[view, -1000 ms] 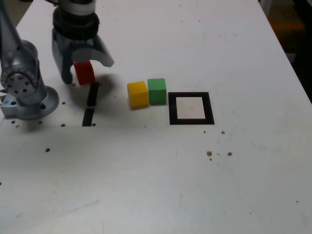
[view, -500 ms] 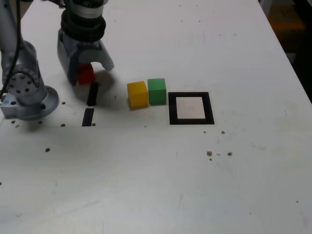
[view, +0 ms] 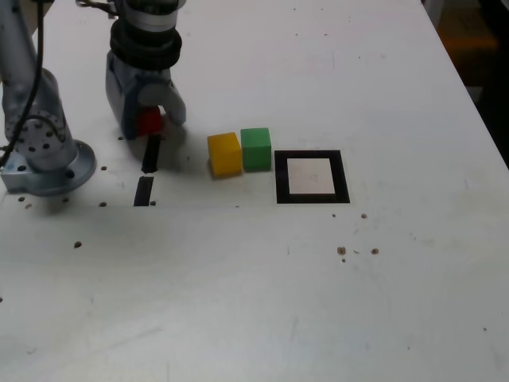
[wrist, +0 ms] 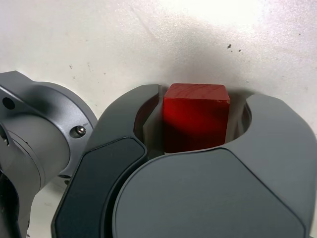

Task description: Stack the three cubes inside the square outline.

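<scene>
A white table filled the exterior view. At that view's upper left, a grey robot arm reached down, and its gripper straddled a red cube that sat on the table. In the wrist view the red cube sat between the two curved grey jaws; one jaw pad lay against or nearly against one side of the cube, while a thin gap seemed to remain at the other, so a firm clench on the cube could not be confirmed.

Just below the red cube in the exterior view lay two short black strips, end to end. Near the exterior view's middle, a yellow cube and a green cube stood side by side, touching. Just beside the green cube lay the black square outline with its white centre, holding no cube. Small dark specks dotted the table. No brand, label or writing could be read anywhere.
</scene>
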